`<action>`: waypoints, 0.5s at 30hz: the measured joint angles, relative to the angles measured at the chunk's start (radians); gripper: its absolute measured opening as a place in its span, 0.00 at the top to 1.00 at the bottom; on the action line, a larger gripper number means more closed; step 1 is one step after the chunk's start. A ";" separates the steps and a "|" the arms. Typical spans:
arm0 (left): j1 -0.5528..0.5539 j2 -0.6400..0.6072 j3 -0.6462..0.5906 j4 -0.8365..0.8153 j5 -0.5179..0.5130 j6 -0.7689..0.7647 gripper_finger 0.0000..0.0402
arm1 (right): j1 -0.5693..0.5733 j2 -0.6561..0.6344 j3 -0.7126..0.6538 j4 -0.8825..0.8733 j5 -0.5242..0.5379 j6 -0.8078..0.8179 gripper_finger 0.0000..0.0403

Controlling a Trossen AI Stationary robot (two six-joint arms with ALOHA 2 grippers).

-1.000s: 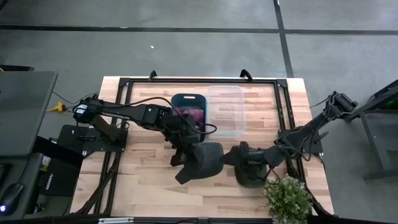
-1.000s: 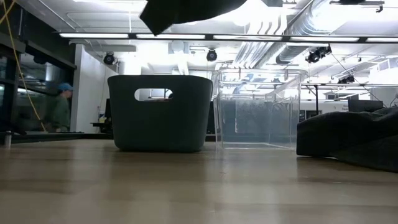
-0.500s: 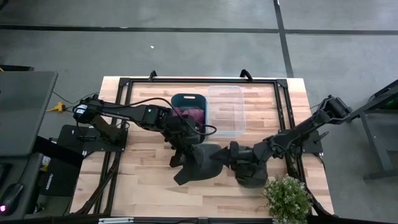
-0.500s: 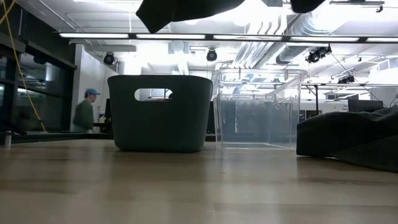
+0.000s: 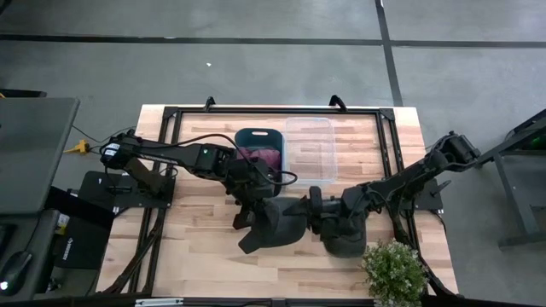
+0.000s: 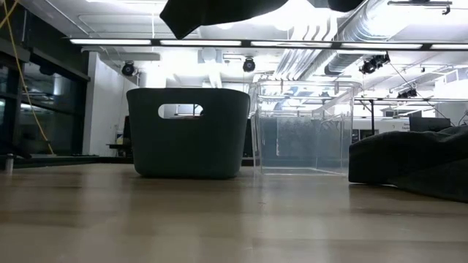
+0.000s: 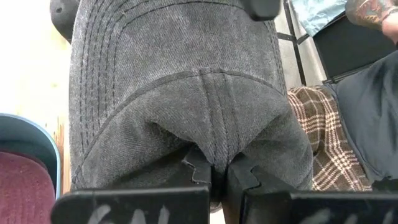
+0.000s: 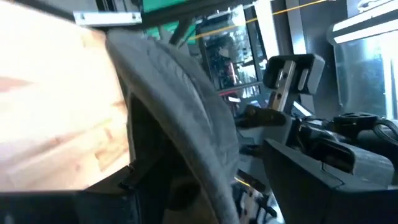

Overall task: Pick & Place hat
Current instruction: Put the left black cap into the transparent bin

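The grey hat (image 5: 275, 223) hung in the air over the wooden table (image 5: 196, 247), just in front of the dark blue bin (image 5: 258, 147), held by the left gripper (image 5: 256, 206). From above, the hat hid most of that gripper, so the grip could not be read there; the left wrist view showed it plainly, with the two dark fingers (image 7: 200, 169) pinched tight on a fold of the hat's fabric (image 7: 186, 93) at the front of the crown. The right gripper (image 5: 312, 208) sat close against the hat's other side, in front of the clear plastic container (image 5: 309, 151) that stood touching the bin. Its own camera saw the hat's edge (image 8: 186, 99) sweeping past very near, but how its fingers stood could not be told; they perhaps straddled the edge. The low view caught only the hat's underside (image 6: 219, 13), cut off by the top of the picture, well above the bin (image 6: 189, 132) and the container (image 6: 303, 128). The overhead picture showed a maroon thing (image 5: 260, 157) inside the bin and a second dark hat (image 5: 345, 241) lying on the table beside a potted plant (image 5: 394, 271).
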 joint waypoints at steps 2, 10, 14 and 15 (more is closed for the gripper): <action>0.000 0.000 0.000 0.006 0.000 0.000 1.00 | -0.002 0.005 0.000 0.003 -0.018 0.013 0.41; 0.000 0.000 0.000 0.052 -0.019 0.009 1.00 | -0.012 0.007 0.000 0.008 -0.051 0.039 0.41; 0.000 0.000 0.000 0.065 -0.028 0.010 1.00 | -0.022 0.024 0.000 0.031 -0.078 0.040 0.41; 0.000 0.000 0.000 0.078 -0.037 0.012 1.00 | -0.023 0.033 0.000 0.039 -0.083 0.039 0.41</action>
